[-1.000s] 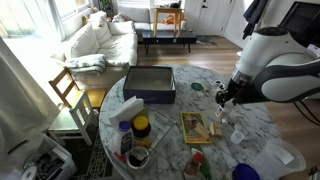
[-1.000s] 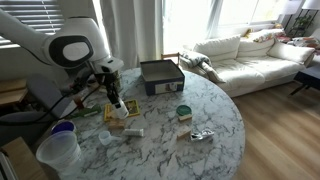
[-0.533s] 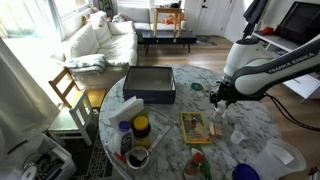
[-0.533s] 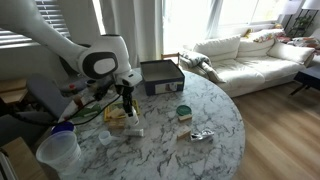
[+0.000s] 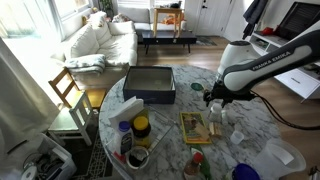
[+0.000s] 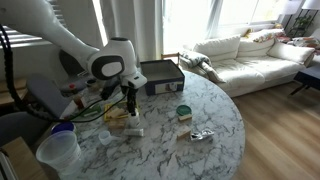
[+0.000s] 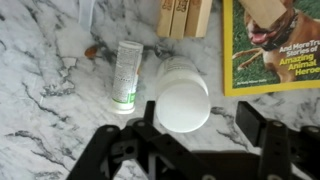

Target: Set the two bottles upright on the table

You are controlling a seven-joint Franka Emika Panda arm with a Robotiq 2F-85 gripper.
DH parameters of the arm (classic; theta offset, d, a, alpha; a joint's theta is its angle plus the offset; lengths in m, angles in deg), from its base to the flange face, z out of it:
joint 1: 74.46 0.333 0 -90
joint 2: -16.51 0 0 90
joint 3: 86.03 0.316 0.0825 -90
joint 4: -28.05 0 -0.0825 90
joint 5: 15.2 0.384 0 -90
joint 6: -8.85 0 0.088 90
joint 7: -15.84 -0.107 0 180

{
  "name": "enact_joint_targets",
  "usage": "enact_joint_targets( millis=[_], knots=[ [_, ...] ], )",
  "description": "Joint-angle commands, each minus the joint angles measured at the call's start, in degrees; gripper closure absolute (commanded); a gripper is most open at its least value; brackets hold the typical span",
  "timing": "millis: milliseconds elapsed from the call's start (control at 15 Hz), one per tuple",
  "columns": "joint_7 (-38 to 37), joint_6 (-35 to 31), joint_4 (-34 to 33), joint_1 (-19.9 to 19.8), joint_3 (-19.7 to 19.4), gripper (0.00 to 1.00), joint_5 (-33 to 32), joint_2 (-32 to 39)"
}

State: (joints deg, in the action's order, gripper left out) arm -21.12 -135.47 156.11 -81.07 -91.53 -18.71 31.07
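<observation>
End effector (image 7: 197, 120) hangs low with jaws apart, either side of one bottle (image 7: 185, 100) but seemingly off it. That bottle stands on the table (image 7: 40, 100), long axis vertical, a white round end facing up. I'd say bottle one is done and this is the release. Just beside it lies the second bottle (image 7: 127, 75), flat, long axis running away from the jaws. Next move: lift clear without a nudge, shift over, grip across its body, tip it upright.
</observation>
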Motion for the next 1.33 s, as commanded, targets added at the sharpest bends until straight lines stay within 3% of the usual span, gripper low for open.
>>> enact_joint_targets(
  millis=[0,467,733,800,1067,1267],
  knots=[
    [3.6,3.9,4.1,2.7,0.4,0.0,3.2,-6.0],
    [21.2,15.7,9.0,4.3,5.3,0.0,20.5,-9.7],
    [33.4,15.1,11.4,4.7,7.4,0.0,34.8,-8.7],
    [28.5,16.1,9.4,5.0,6.3,0.0,29.3,-8.3],
    [31.8,16.0,10.3,5.1,6.9,0.0,33.2,-8.3],
    [32.6,15.6,7.9,4.9,7.1,0.0,36.0,-4.2]
  ],
)
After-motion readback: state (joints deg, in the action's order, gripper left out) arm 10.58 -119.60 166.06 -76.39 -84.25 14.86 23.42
